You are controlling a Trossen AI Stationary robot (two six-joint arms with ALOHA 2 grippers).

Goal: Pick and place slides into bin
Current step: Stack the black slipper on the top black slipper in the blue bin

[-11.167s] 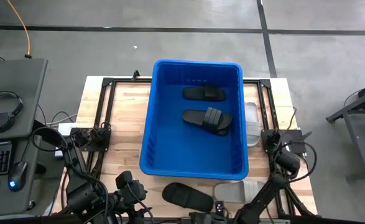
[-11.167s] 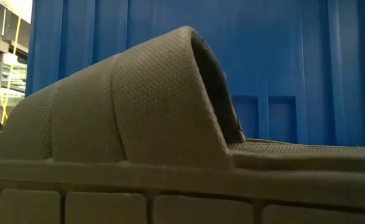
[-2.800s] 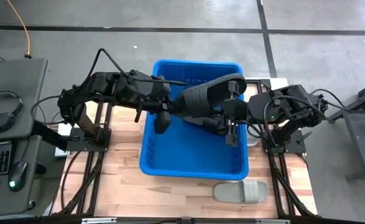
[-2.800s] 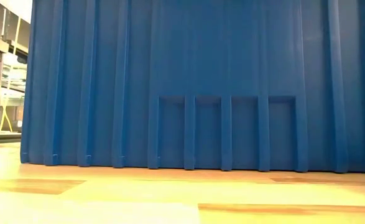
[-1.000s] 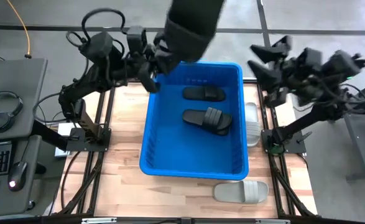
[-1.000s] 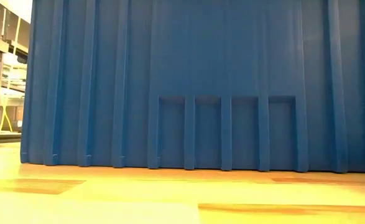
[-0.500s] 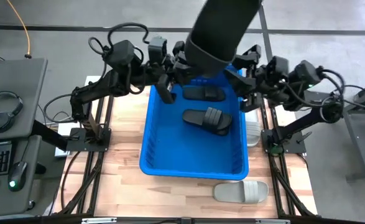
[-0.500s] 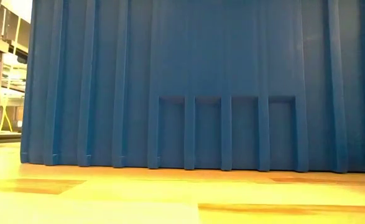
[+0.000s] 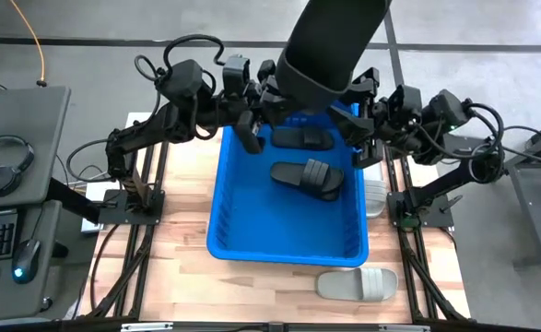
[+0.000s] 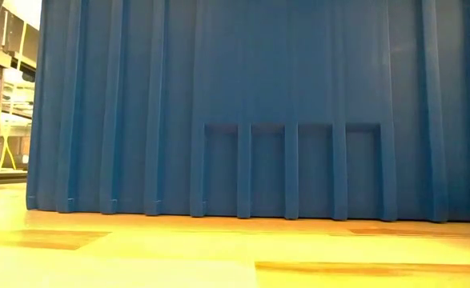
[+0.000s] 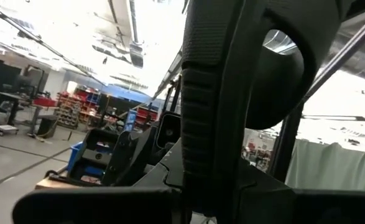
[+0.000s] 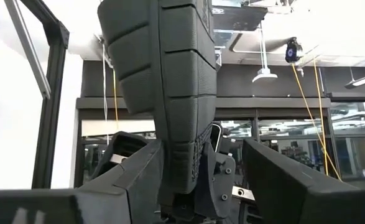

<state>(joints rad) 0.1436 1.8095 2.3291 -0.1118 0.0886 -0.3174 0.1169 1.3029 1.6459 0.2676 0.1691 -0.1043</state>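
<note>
Slides: a grey one [image 9: 358, 283] lies on the bench's near edge, before the blue bin [image 9: 224, 198]; two black ones [image 9: 307, 175] rest inside it. Over the bin's far edge, the left gripper [image 9: 268, 97] stands clamped on an upraised black slide [image 9: 330, 41], the right gripper [image 9: 355, 109] apart beside it.

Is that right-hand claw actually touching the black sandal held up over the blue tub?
Apart. In the right wrist view the right gripper stands open, its fingers spread to either side of the raised black slide, with visible gaps. The left gripper holds it.
</note>
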